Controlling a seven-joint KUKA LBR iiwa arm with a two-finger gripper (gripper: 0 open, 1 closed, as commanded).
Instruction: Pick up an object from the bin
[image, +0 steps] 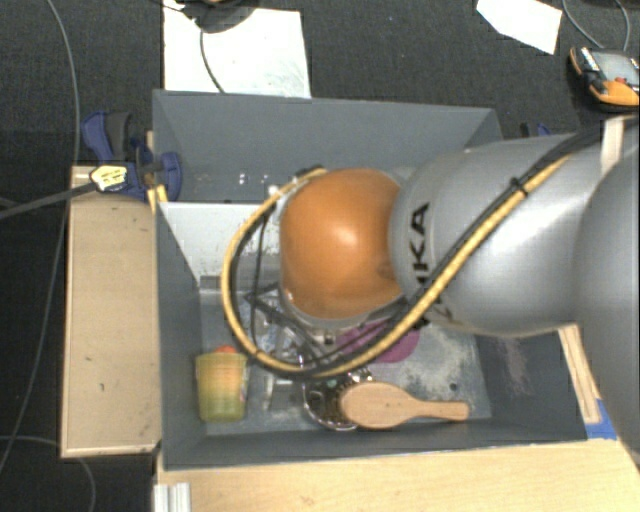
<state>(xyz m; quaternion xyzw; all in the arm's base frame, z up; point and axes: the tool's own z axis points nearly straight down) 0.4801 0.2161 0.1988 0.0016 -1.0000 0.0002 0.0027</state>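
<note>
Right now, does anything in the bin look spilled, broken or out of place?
Nothing stands out. In the bin, a yellow-green plastic piece sits at the left, and a wooden brush lies flat by the near wall beside a shiny metal piece. A purple thing is mostly hidden under the arm, so unjudged.

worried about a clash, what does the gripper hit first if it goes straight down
Under the gripper, likely the shiny round metal piece by the wooden brush, else bin floor; depth unclear.
</note>
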